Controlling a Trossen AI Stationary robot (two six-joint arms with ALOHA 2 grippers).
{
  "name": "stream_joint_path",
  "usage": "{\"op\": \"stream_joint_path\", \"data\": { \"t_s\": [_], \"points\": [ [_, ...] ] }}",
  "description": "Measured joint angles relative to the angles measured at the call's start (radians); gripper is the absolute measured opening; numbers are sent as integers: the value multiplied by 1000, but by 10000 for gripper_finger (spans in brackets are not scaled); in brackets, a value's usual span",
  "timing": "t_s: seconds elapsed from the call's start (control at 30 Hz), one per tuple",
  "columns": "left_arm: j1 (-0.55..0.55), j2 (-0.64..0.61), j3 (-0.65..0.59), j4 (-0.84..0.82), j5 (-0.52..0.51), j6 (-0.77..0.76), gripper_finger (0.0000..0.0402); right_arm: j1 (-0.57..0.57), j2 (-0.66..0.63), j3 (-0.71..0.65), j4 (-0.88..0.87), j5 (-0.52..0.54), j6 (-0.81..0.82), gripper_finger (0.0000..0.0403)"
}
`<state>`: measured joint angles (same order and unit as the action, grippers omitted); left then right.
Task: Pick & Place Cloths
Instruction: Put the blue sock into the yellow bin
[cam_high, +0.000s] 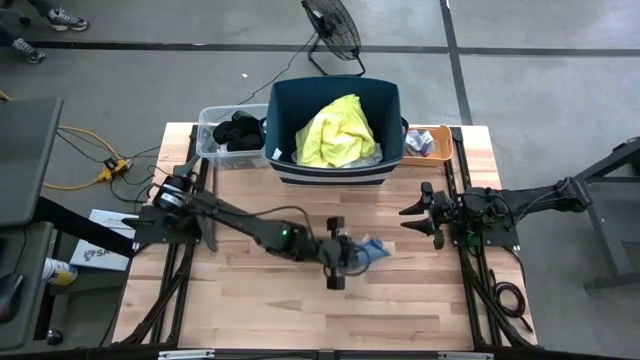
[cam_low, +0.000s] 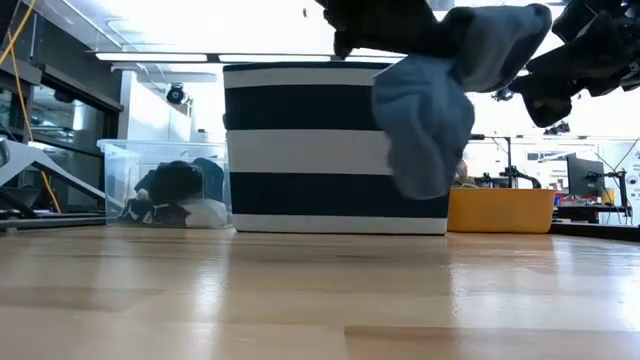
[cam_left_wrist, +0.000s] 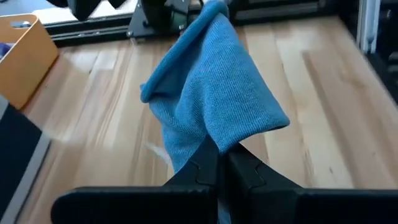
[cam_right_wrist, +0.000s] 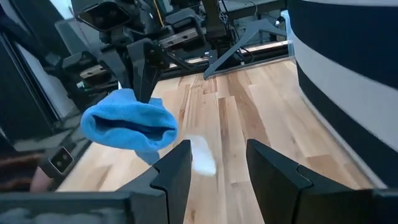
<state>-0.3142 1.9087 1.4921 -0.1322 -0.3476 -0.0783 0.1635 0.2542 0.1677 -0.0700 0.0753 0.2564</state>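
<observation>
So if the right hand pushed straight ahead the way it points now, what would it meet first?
Most likely the blue sock hanging from the left hand, which is shut on it. The right hand stands open over bare table; depth is hard to judge.

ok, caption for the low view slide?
Left claw shut on blue sock, lifted clear of table before striped tub.

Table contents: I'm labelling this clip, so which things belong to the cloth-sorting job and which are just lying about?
Part of the job:
- blue sock, held off the table by the shut left end effector
- yellow shirt in the navy tub
- dark clothes in the clear bin

Just lying about:
- orange tray
- floor fan
- right end effector, waiting open
</observation>
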Motion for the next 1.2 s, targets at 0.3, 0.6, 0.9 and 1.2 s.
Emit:
{"op": "stream_joint_path", "data": {
  "t_s": [0.3,0.6,0.9,1.2],
  "points": [
    [93,0,0,81,115,-118,1,0,0,0,-1,6,93,146],
    [133,0,0,47,283,-180,1,0,0,0,-2,-28,-52,146],
    [132,0,0,32,281,-181,1,0,37,0,27,-30,-71,224],
    [132,0,0,16,278,-171,1,0,164,0,237,-137,-147,329]
  ]
}}
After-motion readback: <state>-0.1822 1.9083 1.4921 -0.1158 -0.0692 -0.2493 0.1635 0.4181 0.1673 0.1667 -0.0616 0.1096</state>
